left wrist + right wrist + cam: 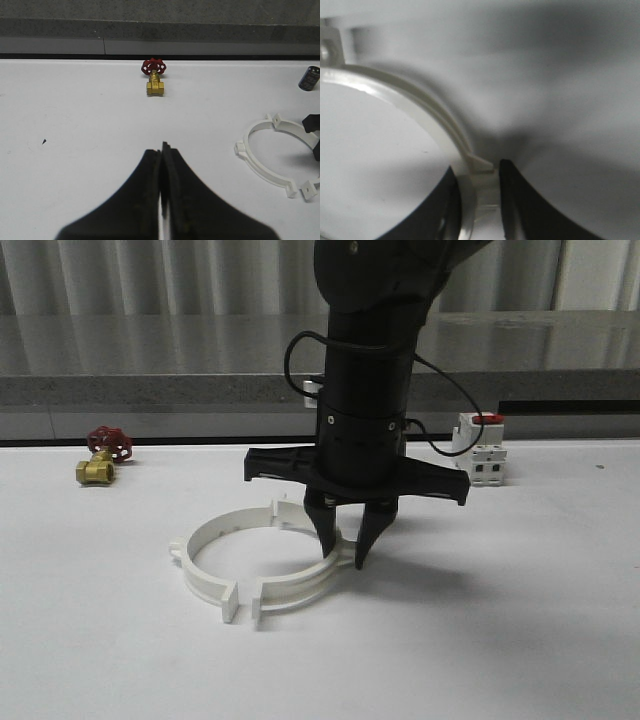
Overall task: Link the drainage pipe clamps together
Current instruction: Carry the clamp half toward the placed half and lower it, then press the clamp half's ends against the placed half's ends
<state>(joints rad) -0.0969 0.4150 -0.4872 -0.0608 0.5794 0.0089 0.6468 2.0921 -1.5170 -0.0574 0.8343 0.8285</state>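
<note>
Two white half-ring drainage pipe clamps lie flat on the white table as a near-closed ring. The left half [200,545] and the right half [300,590] leave a small gap between their end tabs at the front. My right gripper [345,560] points straight down over the right half and is closed on it, one finger inside the arc and one outside. In the right wrist view the arc [410,97] runs between the fingers of that gripper [477,167], the inner finger against the band, the outer finger against the outer lug. My left gripper [162,147] is shut and empty, left of the ring [265,165].
A brass valve with a red handwheel [100,455] [155,80] sits at the back left. A white boxy switch with a red top [480,445] stands at the back right. A small dark cylinder [309,77] stands beyond the ring. A grey ledge [150,390] bounds the table's far edge.
</note>
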